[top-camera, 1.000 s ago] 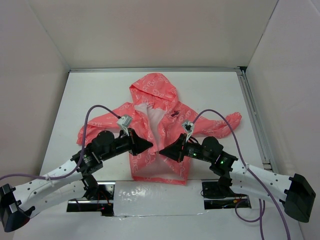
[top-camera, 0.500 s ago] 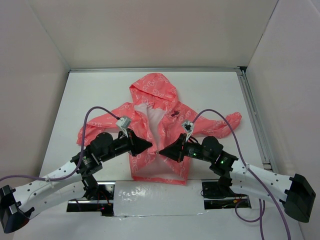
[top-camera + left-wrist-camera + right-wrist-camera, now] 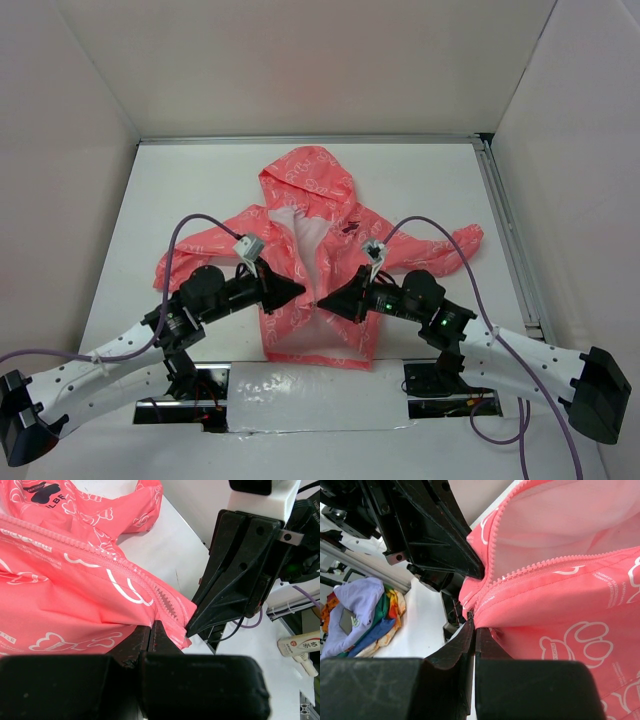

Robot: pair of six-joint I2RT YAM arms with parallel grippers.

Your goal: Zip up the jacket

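Jacket: my coral-pink jacket [image 3: 310, 250] with its white print lies flat in the middle of the white tabletop [image 3: 180, 190], hem toward my bases.
Hood: the hood [image 3: 305, 175] points to the far wall.
Sleeves: one sleeve [image 3: 200, 245] spreads out to my left and the other sleeve [image 3: 450, 245] to my right, both lying on the tabletop.
Front: it stands open above my tools, with the pale lining [image 3: 300, 230] showing between the two edges.
Chest mark: a small dark chest mark [image 3: 350, 228] sits on the panel to my right.
Left tool: my left tool [image 3: 303, 291] is clenched, its tips pressed together on the front edge of the jacket, low on the opening.
Right tool: my right tool [image 3: 322, 300] is clenched as well, pinching the facing front edge.
Tools together: the two tips point at each other and stand just beside one another over the lower front.
Zipper teeth: in the left wrist view the pink zipper teeth [image 3: 167, 605] run along the edge right down to my fingertips [image 3: 152, 630]. In the right wrist view the teeth curve away from the pinched corner.
Fabric: at the pinch the cloth is lifted well off the tabletop.
Cables: a purple cable [image 3: 195, 220] arcs above each wrist.
Beyond the tabletop: the right wrist view shows a heap of coloured cloth [image 3: 365, 610] lying off to the side.
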